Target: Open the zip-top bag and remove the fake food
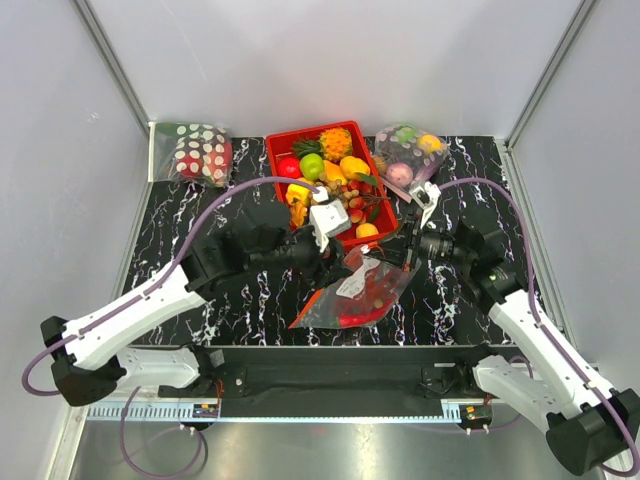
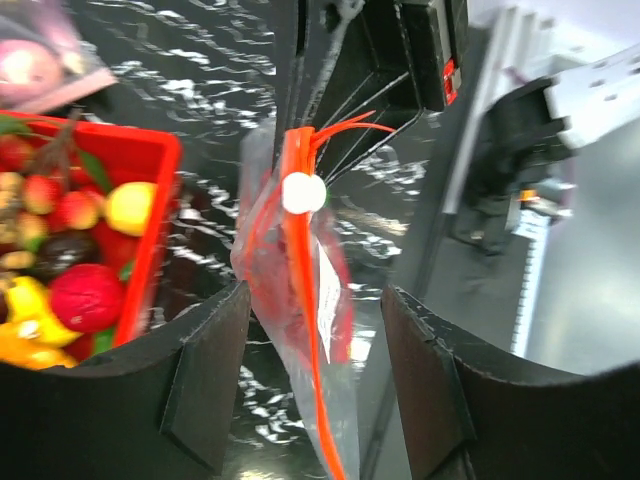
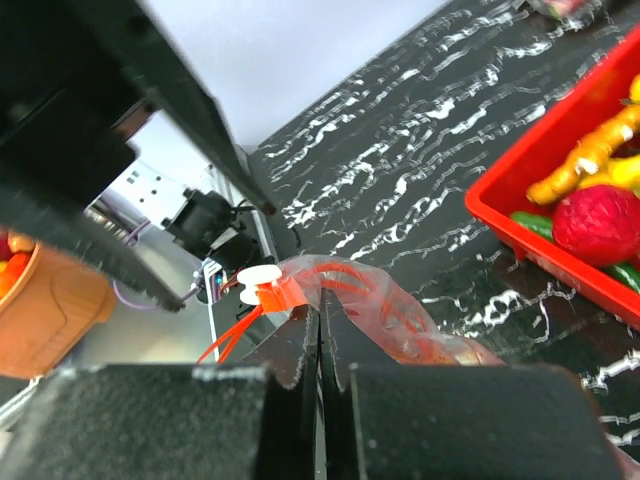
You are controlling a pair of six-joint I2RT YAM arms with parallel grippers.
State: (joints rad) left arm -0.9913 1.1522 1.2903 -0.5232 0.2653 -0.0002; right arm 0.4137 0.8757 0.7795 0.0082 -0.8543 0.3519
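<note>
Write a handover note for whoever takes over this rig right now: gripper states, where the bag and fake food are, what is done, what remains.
Left gripper: open, fingers either side of the zip-top bag's orange-red zip edge.
Right gripper: shut on the bag's edge beside the white slider, holding it up.
Fake food: red pieces inside the bag.
Done: bag gripped and raised on edge; whether the zip is parted is unclear.
To do: open the zip, take the food out.
</note>
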